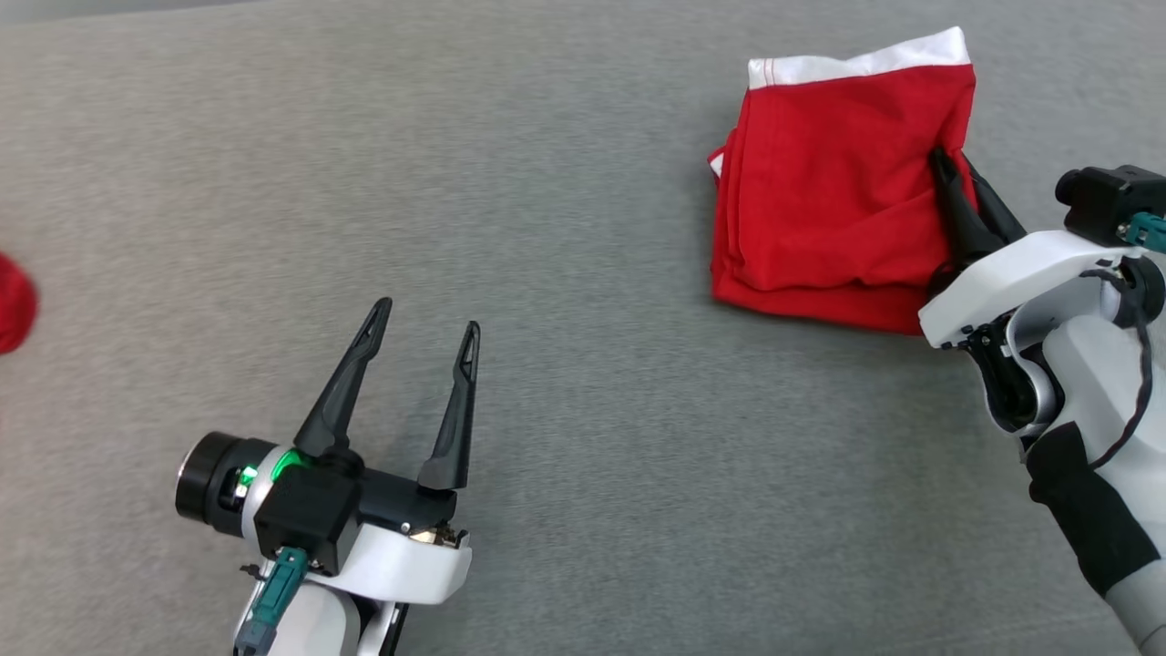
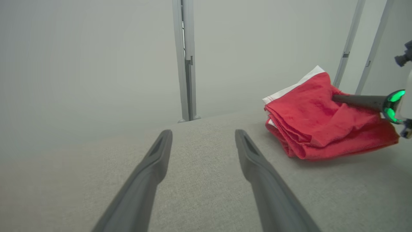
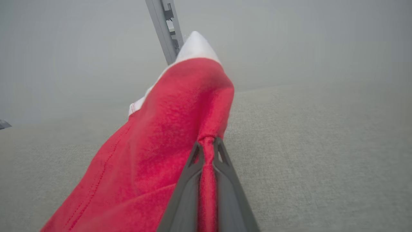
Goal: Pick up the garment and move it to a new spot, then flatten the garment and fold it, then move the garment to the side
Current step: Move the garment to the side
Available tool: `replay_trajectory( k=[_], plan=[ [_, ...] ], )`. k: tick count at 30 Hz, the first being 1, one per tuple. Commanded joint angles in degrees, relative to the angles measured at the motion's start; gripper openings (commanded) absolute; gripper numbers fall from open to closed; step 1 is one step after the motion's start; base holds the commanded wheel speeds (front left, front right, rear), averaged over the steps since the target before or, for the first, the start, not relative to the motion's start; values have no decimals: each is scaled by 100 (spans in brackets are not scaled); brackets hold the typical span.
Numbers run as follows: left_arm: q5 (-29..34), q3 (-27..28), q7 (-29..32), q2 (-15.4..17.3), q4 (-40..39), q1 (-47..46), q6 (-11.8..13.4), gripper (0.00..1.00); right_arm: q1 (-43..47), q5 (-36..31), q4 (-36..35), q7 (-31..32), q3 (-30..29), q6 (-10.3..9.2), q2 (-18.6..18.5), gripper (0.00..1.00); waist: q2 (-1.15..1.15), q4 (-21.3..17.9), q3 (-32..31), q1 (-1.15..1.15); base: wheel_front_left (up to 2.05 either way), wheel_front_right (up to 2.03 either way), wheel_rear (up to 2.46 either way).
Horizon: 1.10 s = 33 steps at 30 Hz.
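Head view shows, at the far left edge, a small part of another red object (image 1: 11, 302), cut by the frame, so I cannot tell what it is. To the right of it, near the robot, the left end effector (image 1: 427, 317) hovers over the bare grey counter (image 1: 583, 182) with its two fingers spread wide and nothing between them, well apart from the garment. In the left wrist view a metal post (image 2: 186, 61) stands behind the far edge of the counter. Further right, on the far right part of the counter, lies the garment (image 1: 820, 210), red, folded into a thick stack of several layers, with a white band (image 1: 856, 64) along its far edge. The right end effector (image 1: 952, 164) reaches the right edge of the garment, and its fingers are pressed together on a fold of the red cloth. In the right wrist view this pinched cloth is pulled up into a ridge that rises towards the white corner.
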Motion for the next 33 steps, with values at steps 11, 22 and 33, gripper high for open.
replay_trajectory(
  k=[11,22,33],
  plan=[
    [244,-66,-17,318,8,-259,-117,100,395,-779,-248,-28,-900,12,460,0,0,-1185,286,0,0,0,0],
    [321,-195,258,471,-288,-428,-200,100,315,-1361,-191,-29,-1209,11,354,0,0,-1527,518,0,0,0,0],
    [391,-493,709,514,-1405,-841,-374,100,-437,-2796,-267,-28,-1209,8,-671,0,0,-993,1156,0,0,0,0]
  ],
)
